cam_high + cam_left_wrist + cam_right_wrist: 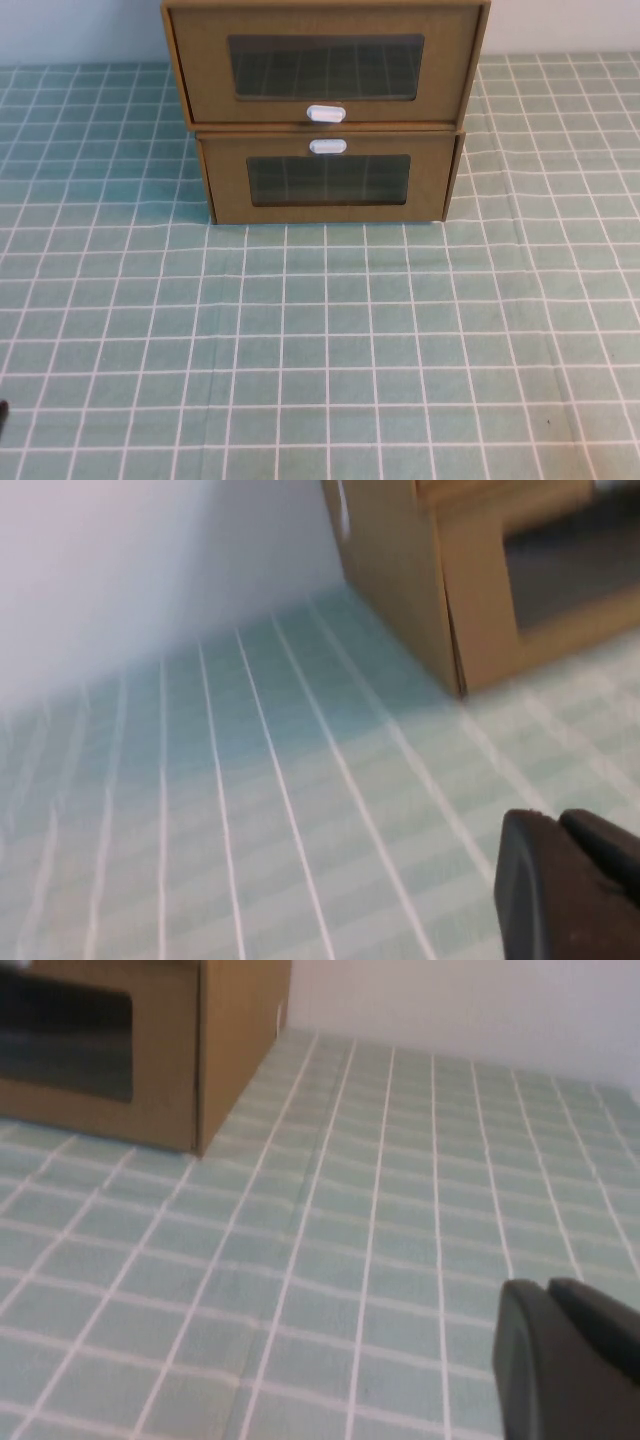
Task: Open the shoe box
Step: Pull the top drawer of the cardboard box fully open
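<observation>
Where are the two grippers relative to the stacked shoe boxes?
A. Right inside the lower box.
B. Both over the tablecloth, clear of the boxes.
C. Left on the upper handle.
B: the left gripper and right gripper sit over the tablecloth, apart from the shoe boxes.

Upper brown cardboard shoe box [325, 60]: top cut off by the high view's edge.
Left gripper [558, 825]: black, only its tips show, in the left wrist view.
Right gripper [548, 1292]: black, likewise cropped, in the right wrist view.
Dark sliver [3, 415]: unidentifiable, at the high view's left edge.
</observation>
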Robot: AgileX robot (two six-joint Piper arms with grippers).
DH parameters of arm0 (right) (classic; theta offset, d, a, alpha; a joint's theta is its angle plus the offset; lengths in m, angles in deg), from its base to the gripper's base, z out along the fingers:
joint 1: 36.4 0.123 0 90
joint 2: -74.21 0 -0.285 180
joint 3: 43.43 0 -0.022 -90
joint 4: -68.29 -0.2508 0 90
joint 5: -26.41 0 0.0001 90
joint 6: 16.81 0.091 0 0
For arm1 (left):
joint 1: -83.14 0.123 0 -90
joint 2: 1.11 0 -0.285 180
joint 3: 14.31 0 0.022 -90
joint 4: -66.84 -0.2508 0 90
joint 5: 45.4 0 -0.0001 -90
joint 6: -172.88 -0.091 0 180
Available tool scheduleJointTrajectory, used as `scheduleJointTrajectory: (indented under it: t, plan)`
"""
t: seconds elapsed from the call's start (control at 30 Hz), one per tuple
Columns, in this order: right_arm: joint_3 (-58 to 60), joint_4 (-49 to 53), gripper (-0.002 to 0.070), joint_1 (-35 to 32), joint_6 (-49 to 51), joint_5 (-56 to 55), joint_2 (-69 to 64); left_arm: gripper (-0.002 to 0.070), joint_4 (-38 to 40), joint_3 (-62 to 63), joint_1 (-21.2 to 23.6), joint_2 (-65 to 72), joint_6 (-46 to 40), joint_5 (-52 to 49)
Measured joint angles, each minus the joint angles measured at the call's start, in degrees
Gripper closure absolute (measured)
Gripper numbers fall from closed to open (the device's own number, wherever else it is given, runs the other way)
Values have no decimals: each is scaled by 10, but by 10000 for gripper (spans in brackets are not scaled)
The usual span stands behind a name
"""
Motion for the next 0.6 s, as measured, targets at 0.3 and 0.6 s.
scheduleJointTrajectory:
  t: [0.3,0.6]
  plan:
    - [0,0,689,0,0,-224,0,679,-3,0,0,0,0,349]
    - [0,-18,689,0,43,-466,0,678,5,0,0,0,9,479]
